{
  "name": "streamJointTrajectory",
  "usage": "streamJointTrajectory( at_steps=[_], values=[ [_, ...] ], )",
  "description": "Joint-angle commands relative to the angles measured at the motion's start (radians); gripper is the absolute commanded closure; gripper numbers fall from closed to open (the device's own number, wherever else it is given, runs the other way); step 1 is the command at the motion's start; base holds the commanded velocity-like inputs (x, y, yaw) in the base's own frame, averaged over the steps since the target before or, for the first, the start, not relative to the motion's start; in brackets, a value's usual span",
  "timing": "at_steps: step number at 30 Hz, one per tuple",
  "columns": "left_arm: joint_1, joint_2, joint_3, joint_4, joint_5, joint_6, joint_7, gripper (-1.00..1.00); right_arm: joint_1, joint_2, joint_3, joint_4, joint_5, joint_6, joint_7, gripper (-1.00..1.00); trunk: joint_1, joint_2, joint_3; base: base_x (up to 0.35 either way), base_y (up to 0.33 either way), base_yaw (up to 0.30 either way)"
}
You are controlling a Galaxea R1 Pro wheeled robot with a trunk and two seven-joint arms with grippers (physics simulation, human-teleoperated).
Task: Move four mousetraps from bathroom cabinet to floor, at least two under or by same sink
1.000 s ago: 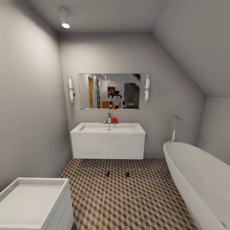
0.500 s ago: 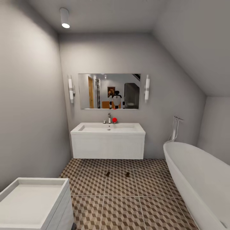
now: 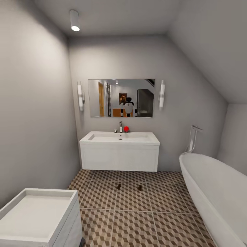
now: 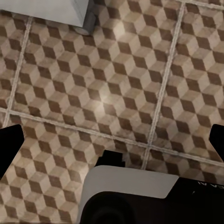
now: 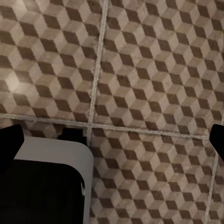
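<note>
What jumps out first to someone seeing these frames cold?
The brown, beige and white cube-patterned tile floor dominates the lower part of the head view, with two small dark-and-tan mousetraps lying on it in front of the wide white rectangular sink on its white vanity at the far wall. A white oval bathtub curves along the right side, and a white cabinet with a tray-like top sits near left.

Grey walls (image 3: 37, 113) rise to a sloped ceiling (image 3: 209, 48) carrying a lit cylindrical lamp (image 3: 74, 20). A mirror (image 3: 121, 98) hangs between two slim wall lights (image 3: 80, 96) on the far wall. A white oval bathtub (image 3: 216, 192) stands at the right and a white unit (image 3: 37, 216) at the near left.
</note>
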Motion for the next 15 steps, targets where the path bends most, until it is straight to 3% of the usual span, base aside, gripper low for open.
streamJointTrajectory(
  at_steps=[1,15],
  values=[
    [-0.001,0.001,-0.008,0.001,0.007,-0.003,0.003,-1.0,-0.001,0.0,0.001,0.003,0.01,-0.004,-0.005,-1.0,0.0,-0.001,-0.001,0.0,0.0,0.223],
    [0.0,0.004,-0.008,0.001,0.008,-0.004,0.001,-1.0,-0.001,0.004,0.0,0.003,0.01,0.002,-0.004,-1.0,0.0,-0.001,-0.001,0.0,0.0,0.265]
  ],
)
